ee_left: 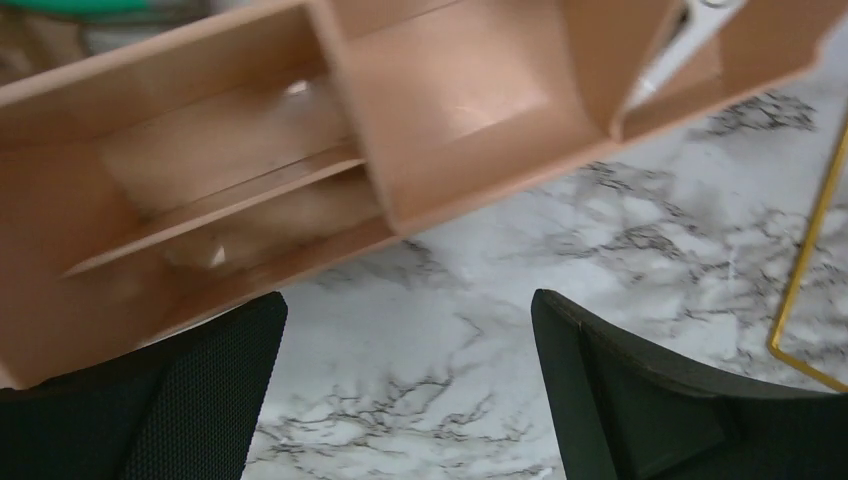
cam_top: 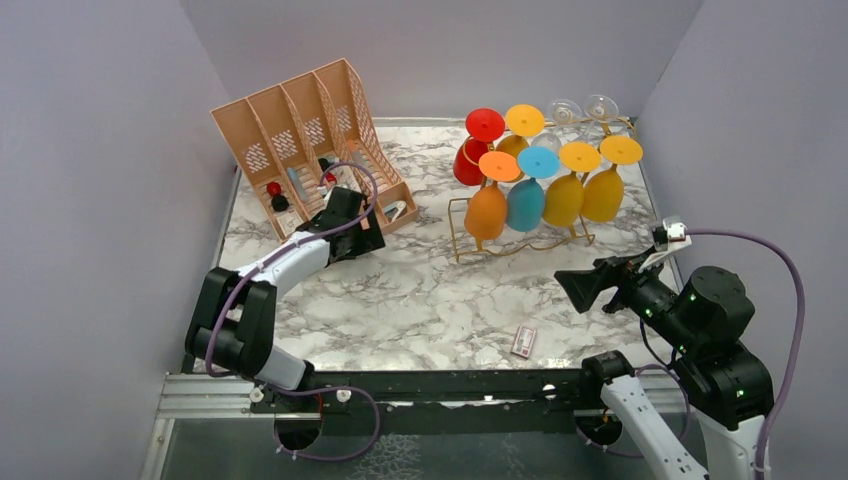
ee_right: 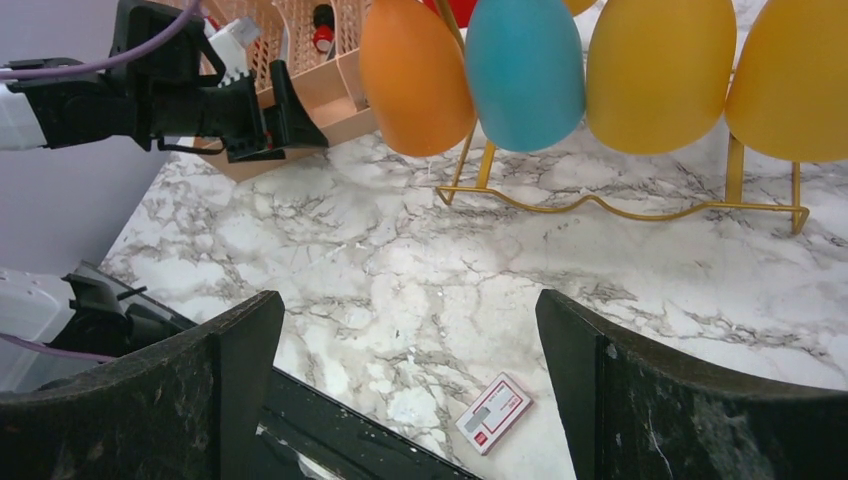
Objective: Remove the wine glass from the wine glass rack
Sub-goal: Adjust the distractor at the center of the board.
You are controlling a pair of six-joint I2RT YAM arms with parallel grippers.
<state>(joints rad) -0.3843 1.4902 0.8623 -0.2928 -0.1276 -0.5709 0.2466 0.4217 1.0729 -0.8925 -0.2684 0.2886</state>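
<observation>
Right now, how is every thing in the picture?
Gold wire wine glass rack, standing.
Coloured wine glasses, hanging upside down on it.
Clear wine glasses, hanging upside down behind.
Peach plastic lattice file organiser, standing.
Small red-and-white card, lying flat.
Left gripper, open, empty.
Right gripper, open, empty.

Coloured wine glasses [cam_top: 525, 205] hang inverted on gold rack [ee_right: 736, 172].

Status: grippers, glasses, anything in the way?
Both open: left gripper at organiser, right gripper facing rack. Glasses all hanging, untouched. Only a flat card lying ahead.
</observation>
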